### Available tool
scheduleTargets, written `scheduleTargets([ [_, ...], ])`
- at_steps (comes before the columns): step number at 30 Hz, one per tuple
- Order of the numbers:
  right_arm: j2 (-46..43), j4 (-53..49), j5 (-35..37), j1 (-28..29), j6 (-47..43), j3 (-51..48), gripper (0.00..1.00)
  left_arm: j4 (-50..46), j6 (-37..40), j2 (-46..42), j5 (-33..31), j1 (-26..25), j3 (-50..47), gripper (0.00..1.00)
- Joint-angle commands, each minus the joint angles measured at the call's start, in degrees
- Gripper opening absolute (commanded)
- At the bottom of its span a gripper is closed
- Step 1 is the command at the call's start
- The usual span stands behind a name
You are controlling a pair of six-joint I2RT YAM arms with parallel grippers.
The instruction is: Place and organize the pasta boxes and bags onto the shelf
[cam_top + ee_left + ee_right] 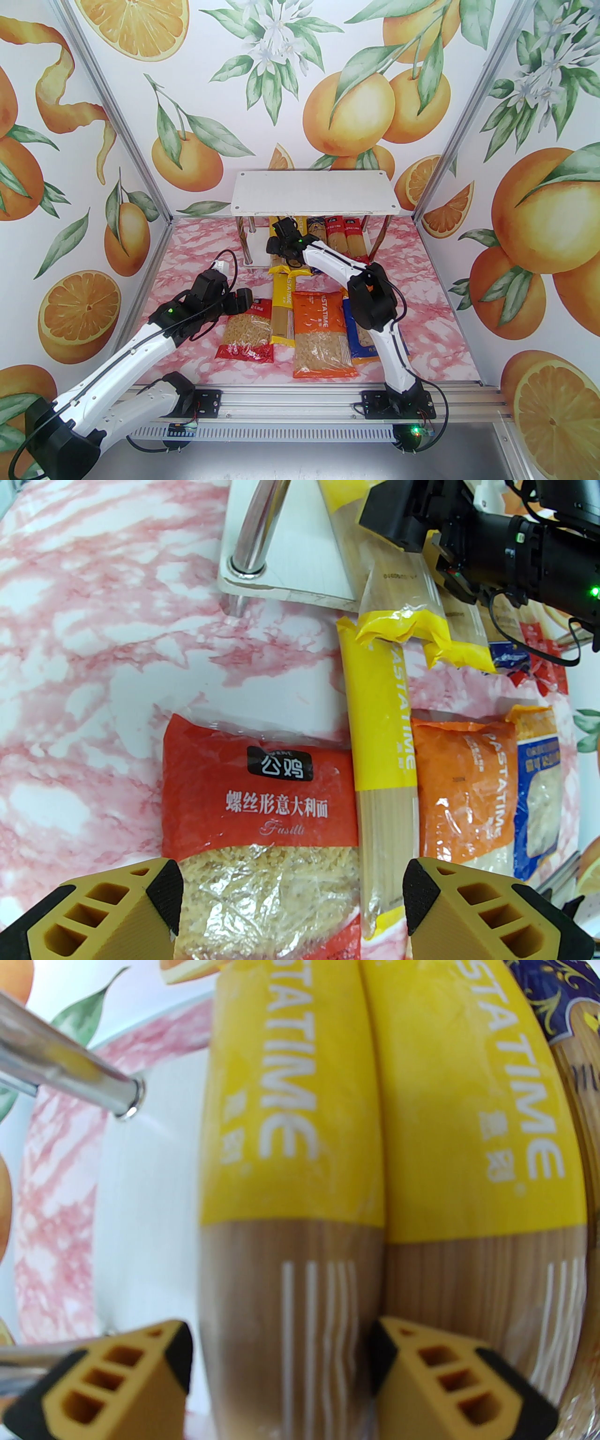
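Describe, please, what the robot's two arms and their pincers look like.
The left arm and right arm have glossy white shells with bulky black joints, loose black cables and a small green light each. The left pincer and right pincer carry wedge-shaped mustard-yellow fingers with rectangular hollows and black textured pads.

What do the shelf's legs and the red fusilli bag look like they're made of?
Shelf legs: polished chrome-look metal tube, mirror-bright reflections. Red fusilli bag: thin glossy plastic film, probably; it crinkles, glares, and has a clear window showing pasta.
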Motion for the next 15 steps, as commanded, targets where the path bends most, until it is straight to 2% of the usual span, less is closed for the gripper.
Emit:
scheduleTargets([
  [1,-3.7,1.5,-1.2,-0.4,1.1,-3.4,0.66,0.7,1.0,0.2,0.5,0.4,-0.2,0.81],
  [11,-12.9,6.7,1.0,0.0,-0.7,-12.7,0.70,-0.3,1.0,-0.3,-0.1,0.4,-0.3,0.81],
  [15,-17.9,7.1,1.8,0.6,-1.5,-18.6,0.69,-1.0,0.7,-0.6,0.4,0.3,-0.6,0.79],
])
